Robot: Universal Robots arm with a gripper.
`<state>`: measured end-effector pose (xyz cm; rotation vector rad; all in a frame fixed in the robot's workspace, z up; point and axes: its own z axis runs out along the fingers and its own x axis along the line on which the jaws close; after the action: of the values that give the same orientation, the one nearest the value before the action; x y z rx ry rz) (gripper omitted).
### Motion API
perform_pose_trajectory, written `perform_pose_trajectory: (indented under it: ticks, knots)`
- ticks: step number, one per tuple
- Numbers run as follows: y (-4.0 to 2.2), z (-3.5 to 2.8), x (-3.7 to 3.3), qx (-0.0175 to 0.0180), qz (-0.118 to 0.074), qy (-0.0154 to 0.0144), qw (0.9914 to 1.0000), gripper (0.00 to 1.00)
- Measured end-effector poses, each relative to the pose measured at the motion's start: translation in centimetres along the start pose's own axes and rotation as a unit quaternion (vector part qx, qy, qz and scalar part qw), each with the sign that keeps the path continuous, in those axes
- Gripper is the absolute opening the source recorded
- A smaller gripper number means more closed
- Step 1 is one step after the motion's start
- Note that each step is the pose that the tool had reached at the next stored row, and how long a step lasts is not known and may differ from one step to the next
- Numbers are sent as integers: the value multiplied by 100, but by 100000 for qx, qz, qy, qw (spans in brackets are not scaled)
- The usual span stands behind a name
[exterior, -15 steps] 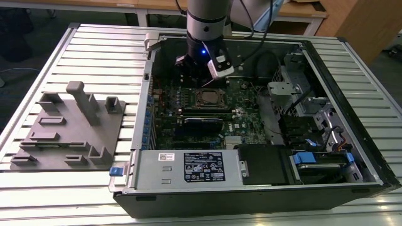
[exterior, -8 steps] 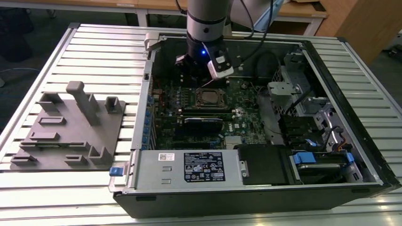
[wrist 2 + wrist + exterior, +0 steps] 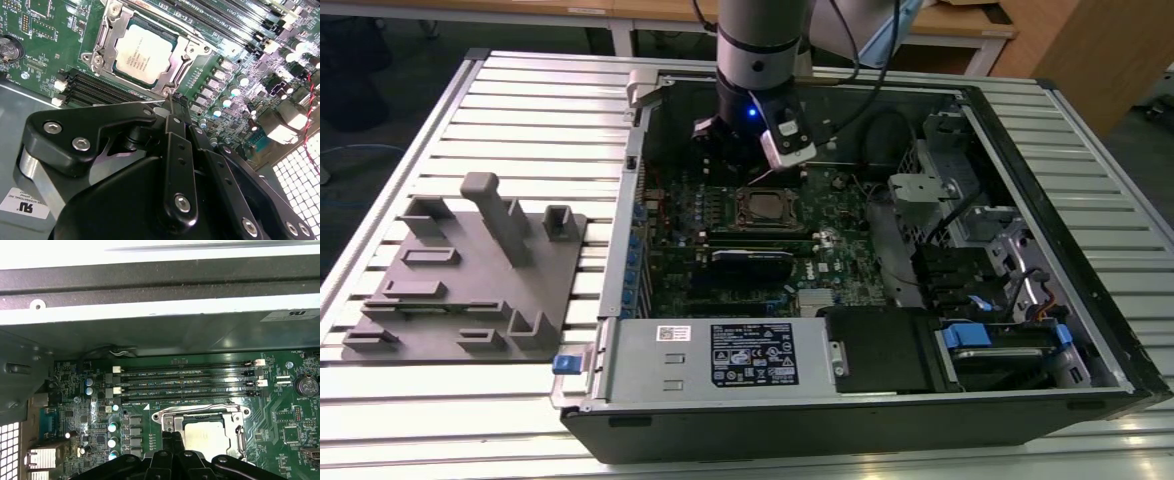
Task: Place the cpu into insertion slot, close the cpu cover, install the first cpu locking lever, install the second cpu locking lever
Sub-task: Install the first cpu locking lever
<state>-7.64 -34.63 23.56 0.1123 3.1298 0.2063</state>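
Cpu: I see the cpu [image 3: 144, 52] lying flat, metal top up, inside the insertion slot [image 3: 100, 59] on the green circuit board [image 3: 45, 30]
Cpu cover: the cpu cover [image 3: 181, 54] lies down over the chip and frames its edges, with the metal top showing through the cut-out; I judge it sits that way to press the chip evenly into its seat
Locking levers: I cannot tell from here whether either lever is latched
Hand: the gripper [image 3: 172, 111] has its fingertips pinched together with nothing I can make out between them; its tip is just beside one corner of the socket frame, and I cannot tell whether it touches
Why pinched: my guess is that a closed tip makes a narrow point for work at the edge of the frame
Arm pose: in the exterior view the arm [image 3: 758, 40] comes straight down from 12 o'clock into the open computer case [image 3: 720, 420], wrist close above the board, the socket at about 6 o'clock from it
Case: it lies on its side on the slatted table [image 3: 534, 110], so the board faces up to the arm
Memory slots: the long memory slots [image 3: 185, 382] run just beside the socket
Fixture: a grey fixture [image 3: 467, 290] sits at 9 o'clock of the case, well apart from the work
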Motion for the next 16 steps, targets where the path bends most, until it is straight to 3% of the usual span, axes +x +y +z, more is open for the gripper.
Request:
perform_pose_trajectory:
  ticks: [16]
  knots:
    - [24, 28, 3, -2, 10, 1, 100000, 11]
